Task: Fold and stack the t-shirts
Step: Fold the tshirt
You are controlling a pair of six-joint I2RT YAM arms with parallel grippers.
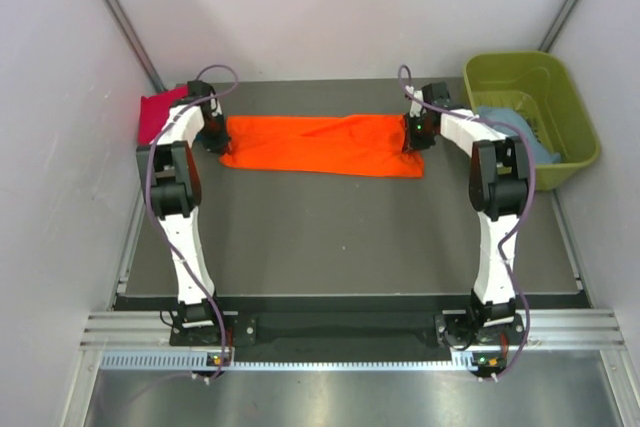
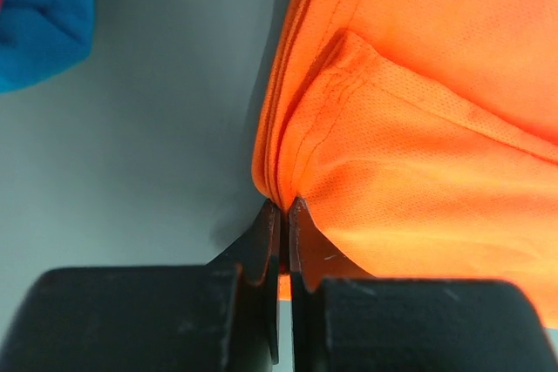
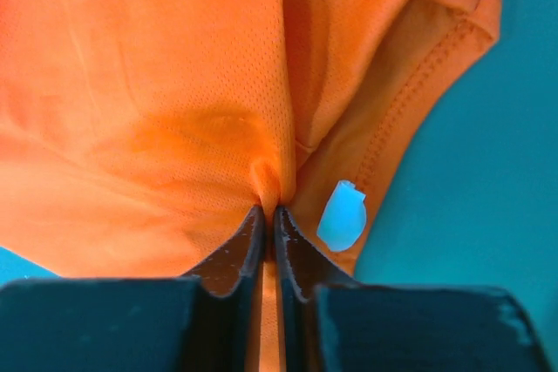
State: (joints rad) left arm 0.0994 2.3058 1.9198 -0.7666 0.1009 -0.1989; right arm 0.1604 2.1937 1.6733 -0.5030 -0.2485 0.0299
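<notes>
The dark table point(image 1: 350, 247) lies in front of me, and the orange t-shirt point(image 1: 320, 144) is spread flat across its far half, toward twelve o'clock. It forms a long band running from nine to three, and its layers look doubled over.

At two o'clock, off the table's far right corner, sits the olive-green tub point(image 1: 530, 87). A light blue t-shirt point(image 1: 500, 115) is heaped in it and spills over the near rim. At ten o'clock, at the far left corner, a crimson-pink t-shirt point(image 1: 158, 115) lies bunched up, just beside the orange one's left end.

My left gripper point(image 1: 213, 137) is at the orange t-shirt's nine o'clock end and my right gripper point(image 1: 415, 137) at its three o'clock end, both low on the cloth.

From my left wrist, my left gripper point(image 2: 283, 211) is pinched almost closed on the stacked hems of the orange t-shirt point(image 2: 418, 128), which fans away toward one o'clock. A lump of blue cloth point(image 2: 39, 15) fills the ten o'clock corner, well apart from my fingers.

From my right wrist, my right gripper point(image 3: 268, 211) is likewise nipped tight on a pucker of the orange t-shirt point(image 3: 139, 84), and the fabric creases straight up toward twelve. A small pale tag point(image 3: 342, 215) lies on the cloth just beside my fingertips, at three o'clock.
</notes>
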